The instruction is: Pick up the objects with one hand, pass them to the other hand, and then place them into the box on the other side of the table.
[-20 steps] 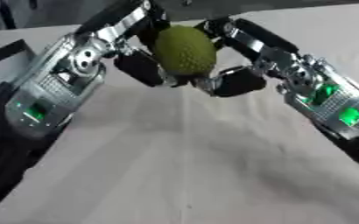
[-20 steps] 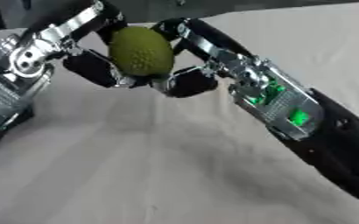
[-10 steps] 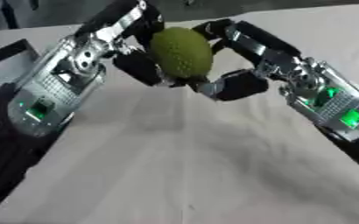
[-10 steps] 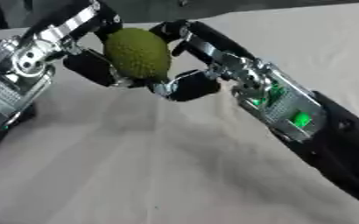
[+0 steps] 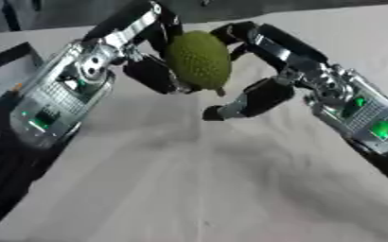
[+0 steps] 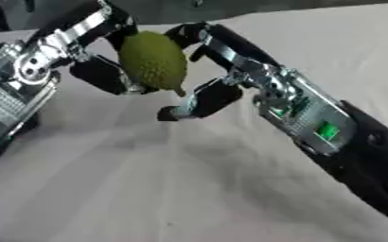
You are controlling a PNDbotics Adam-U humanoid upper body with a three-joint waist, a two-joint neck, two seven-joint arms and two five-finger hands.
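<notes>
**Handover mid-air: fruit in left hand, right hand spread beside it**

We see a green, bumpy, egg-shaped fruit (image 5: 199,59) held up above the table (image 5: 230,189), toward the far side of the scene. Our left hand (image 5: 152,71) has its fingers curled round the fruit's left and far side, so that hand carries it. The fruit's long axis runs roughly upright, tilted a little, with a small stem tip at its lower end.

Our right hand (image 5: 260,94) sits just right of the fruit. Its fingers are spread apart: upper ones reach over near the fruit's top right, while the thumb (image 5: 230,108) points out below the fruit, clear of it. We cannot tell whether the upper fingers touch the skin. We read it as open, not holding.

Key relation: the fruit lies left of and slightly above the right palm, between both hands, and the left hand is the one in contact. We judge the pass unfinished; it goes from our right hand to our left.

A dark-edged object (image 5: 11,54), possibly a box, shows at the far left.
</notes>
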